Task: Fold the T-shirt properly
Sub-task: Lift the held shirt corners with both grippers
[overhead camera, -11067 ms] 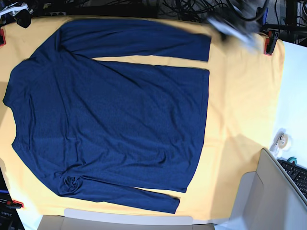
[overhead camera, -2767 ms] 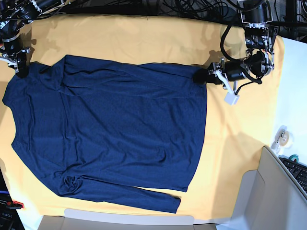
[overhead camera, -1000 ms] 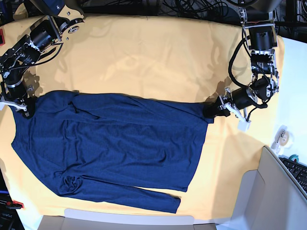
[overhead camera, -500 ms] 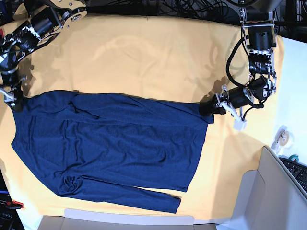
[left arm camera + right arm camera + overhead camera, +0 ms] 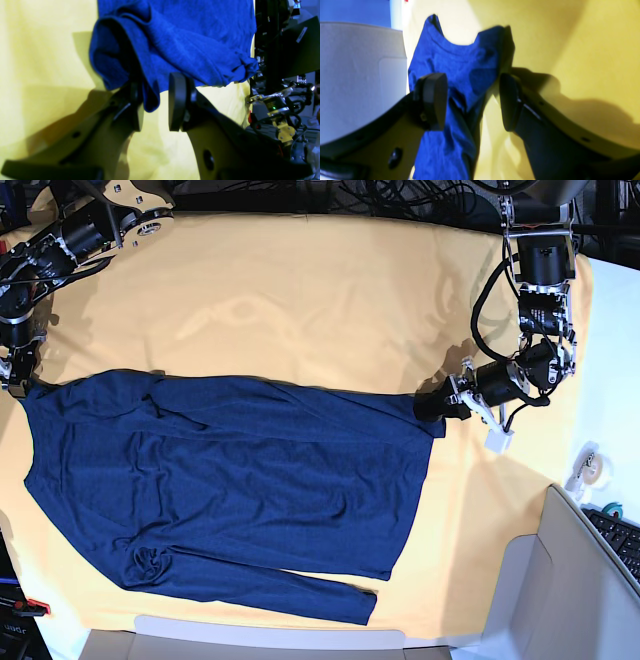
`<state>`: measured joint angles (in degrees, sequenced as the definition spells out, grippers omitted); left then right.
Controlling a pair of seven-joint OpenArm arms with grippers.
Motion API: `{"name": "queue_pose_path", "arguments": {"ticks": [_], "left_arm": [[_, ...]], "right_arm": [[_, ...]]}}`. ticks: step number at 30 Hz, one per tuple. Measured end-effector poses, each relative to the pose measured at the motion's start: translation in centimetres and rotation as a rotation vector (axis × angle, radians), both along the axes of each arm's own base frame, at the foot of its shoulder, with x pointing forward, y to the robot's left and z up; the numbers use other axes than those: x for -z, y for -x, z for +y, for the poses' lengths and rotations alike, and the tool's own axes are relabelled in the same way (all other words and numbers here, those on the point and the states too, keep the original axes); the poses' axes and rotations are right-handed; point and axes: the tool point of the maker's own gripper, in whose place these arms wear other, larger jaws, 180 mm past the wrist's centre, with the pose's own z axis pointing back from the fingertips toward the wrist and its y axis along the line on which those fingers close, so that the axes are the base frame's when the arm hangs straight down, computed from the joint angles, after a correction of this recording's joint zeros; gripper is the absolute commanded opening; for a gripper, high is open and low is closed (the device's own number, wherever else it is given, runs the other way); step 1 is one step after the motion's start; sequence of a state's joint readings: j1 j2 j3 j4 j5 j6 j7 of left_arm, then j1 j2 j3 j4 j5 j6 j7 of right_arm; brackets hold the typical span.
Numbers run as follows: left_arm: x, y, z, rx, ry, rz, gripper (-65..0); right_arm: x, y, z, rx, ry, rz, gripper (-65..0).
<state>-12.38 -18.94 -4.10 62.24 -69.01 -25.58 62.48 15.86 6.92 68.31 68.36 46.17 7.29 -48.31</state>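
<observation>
1. The T-shirt point(image 5: 230, 490) is lying on the yellow cloth point(image 5: 330, 300), its top portion folded down so a straight fold edge is running across the cloth's middle.
2. One sleeve is stretching along the cloth's near edge, with a small bunched knot of fabric toward the left end.
3. The left gripper point(image 5: 155, 105) is sitting at the shirt's right end, at the hem corner of the fold edge point(image 5: 432, 408).
4. In the left wrist view its jaws are standing narrowly apart; a fold of shirt point(image 5: 175, 45) is hanging between them, lying against one pad while the other pad is showing a gap. Whether they are pinching the fabric I cannot tell.
5. The right gripper point(image 5: 470, 100) is hovering at the shirt's left end, near the cloth's left edge point(image 5: 15, 375).
6. Its jaws are standing wide, with the shirt's neckline end point(image 5: 460, 62) lying loose between them, touching neither pad.
7. A white box point(image 5: 560, 580) is sitting off the cloth's near right corner, with a tape roll point(image 5: 588, 472) just above it.
</observation>
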Motion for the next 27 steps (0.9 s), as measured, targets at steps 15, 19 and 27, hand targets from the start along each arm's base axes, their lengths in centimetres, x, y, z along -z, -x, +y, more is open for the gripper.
{"name": "queue_pose_path", "arguments": {"ticks": [15, 19, 27], "left_arm": [[0.0, 0.0, 0.0, 0.000, 0.000, 0.001, -49.0], [0.1, 0.2, 0.0, 0.010, -0.001, 0.010, -49.1], [0.2, 0.5, 0.2, 0.024, -0.008, 0.022, -48.7]], "right_arm": [[0.3, -4.6, 2.0, 0.011, -0.090, 0.039, -32.1], [0.0, -5.9, 3.1, -0.036, -0.092, 0.043, -32.1], [0.2, -6.5, 4.1, -0.059, -0.108, 0.037, -50.7]]}}
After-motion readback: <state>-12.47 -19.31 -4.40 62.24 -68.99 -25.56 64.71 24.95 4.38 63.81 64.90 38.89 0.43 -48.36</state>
